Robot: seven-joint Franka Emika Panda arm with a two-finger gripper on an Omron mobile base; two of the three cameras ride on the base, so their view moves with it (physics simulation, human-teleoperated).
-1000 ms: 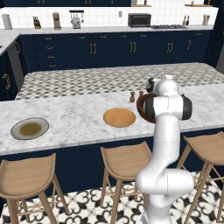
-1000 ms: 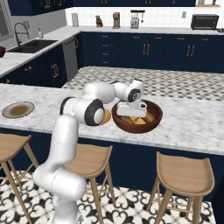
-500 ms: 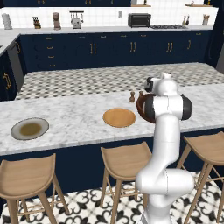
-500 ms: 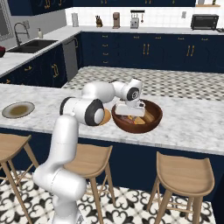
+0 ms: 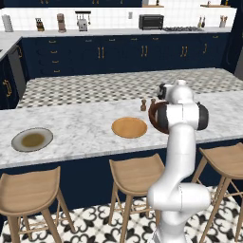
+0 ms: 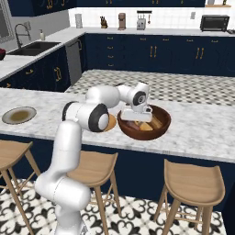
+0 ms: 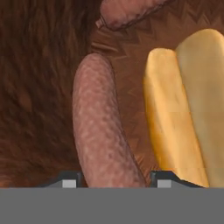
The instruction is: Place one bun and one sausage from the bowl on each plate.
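Hidden: in the left base view the arm's white body covers most of the bowl, leaving a dark rim arc beside the orange plate.
Cut off: a second sausage runs past the top edge of the hand view; the bun runs off its right side.
Hard to make out: from the right base view the contents of the bowl read as pale and tan shapes; single pieces cannot be told apart.
Gripper: down inside the bowl, its two dark tips standing on either side of the near sausage; whether the pads press it cannot be told.
Sausage look: pinkish-brown, mottled skin, long and slightly curved, lying on the bowl's brown floor.
Bun look: golden, split lengthwise, just beside the sausage.
Bowl: glossy reddish-brown, deep, on the marble counter, next to the orange plate.
Grey plate: brownish centre, well apart from the bowl, beyond the orange plate.
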